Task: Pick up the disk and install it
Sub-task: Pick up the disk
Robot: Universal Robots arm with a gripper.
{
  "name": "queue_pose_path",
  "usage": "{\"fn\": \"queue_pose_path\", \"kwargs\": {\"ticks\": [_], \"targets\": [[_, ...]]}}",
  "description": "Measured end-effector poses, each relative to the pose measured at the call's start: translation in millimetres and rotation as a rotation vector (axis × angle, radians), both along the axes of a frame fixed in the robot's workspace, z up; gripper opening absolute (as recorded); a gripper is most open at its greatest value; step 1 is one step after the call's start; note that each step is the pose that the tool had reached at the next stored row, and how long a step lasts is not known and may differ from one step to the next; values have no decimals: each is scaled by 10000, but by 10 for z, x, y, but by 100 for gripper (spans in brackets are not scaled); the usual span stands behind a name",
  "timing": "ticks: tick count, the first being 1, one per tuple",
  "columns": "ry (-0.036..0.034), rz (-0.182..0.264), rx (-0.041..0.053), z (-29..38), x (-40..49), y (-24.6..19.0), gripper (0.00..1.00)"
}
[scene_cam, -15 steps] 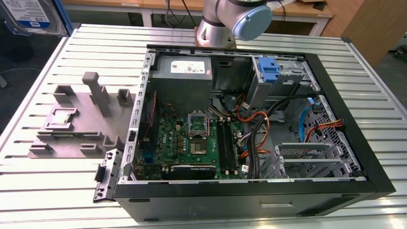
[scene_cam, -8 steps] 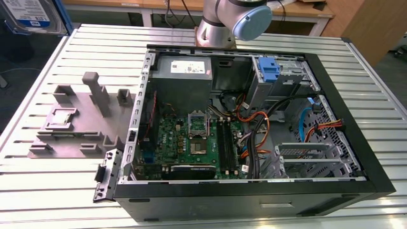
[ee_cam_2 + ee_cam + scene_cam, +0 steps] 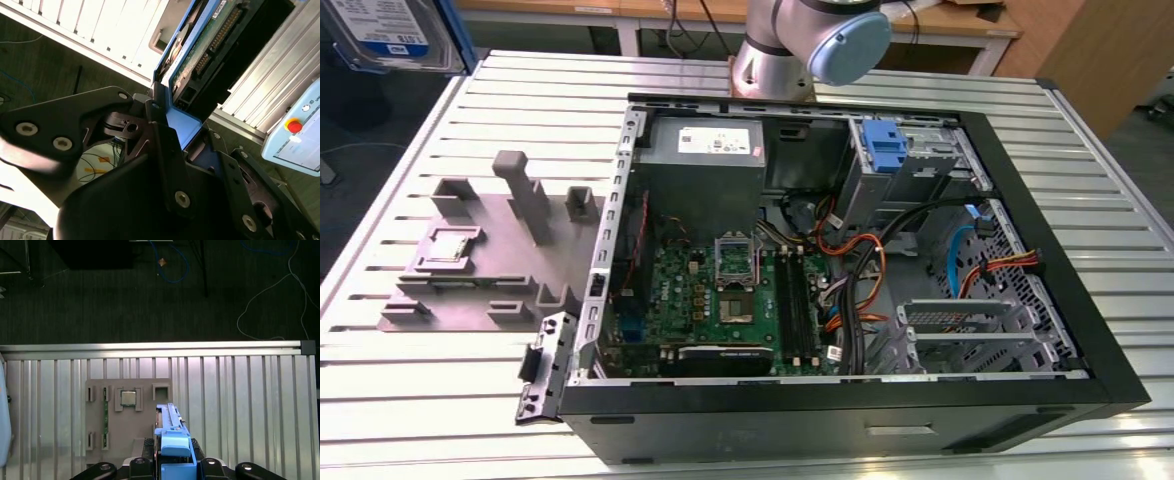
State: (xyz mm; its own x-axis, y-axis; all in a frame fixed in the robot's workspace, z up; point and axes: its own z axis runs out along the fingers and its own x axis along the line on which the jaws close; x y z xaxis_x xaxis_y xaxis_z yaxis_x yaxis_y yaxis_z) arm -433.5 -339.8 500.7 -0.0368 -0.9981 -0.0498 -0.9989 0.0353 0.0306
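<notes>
The disk point(image 3: 200, 47) is a drive in a blue plastic carrier, with its green circuit board and connector side showing in the second wrist view. My gripper point(image 3: 180, 117) is shut on the carrier's end, black fingers on both sides. In the first wrist view the disk point(image 3: 171, 432) is seen edge-on, held in my gripper point(image 3: 172, 465) high over the slatted table. In the exterior view the disk point(image 3: 387, 35) hangs at the far upper left, its white-and-blue label facing the camera, well away from the open computer case point(image 3: 841, 400).
The case holds a motherboard point(image 3: 734, 300), a grey power supply point(image 3: 707, 145), a bare blue bracket point(image 3: 887, 150) and cables point(image 3: 867, 260). A grey fixture plate point(image 3: 480, 270) with upright posts lies at the exterior view's left. A pendant with a red button point(image 3: 295, 125) sits nearby.
</notes>
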Motion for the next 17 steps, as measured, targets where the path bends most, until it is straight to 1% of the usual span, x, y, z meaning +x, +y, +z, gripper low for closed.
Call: {"fn": "queue_pose_path", "kwargs": {"ticks": [17], "targets": [[1, 0, -1, 0, 40, 0, 37]]}}
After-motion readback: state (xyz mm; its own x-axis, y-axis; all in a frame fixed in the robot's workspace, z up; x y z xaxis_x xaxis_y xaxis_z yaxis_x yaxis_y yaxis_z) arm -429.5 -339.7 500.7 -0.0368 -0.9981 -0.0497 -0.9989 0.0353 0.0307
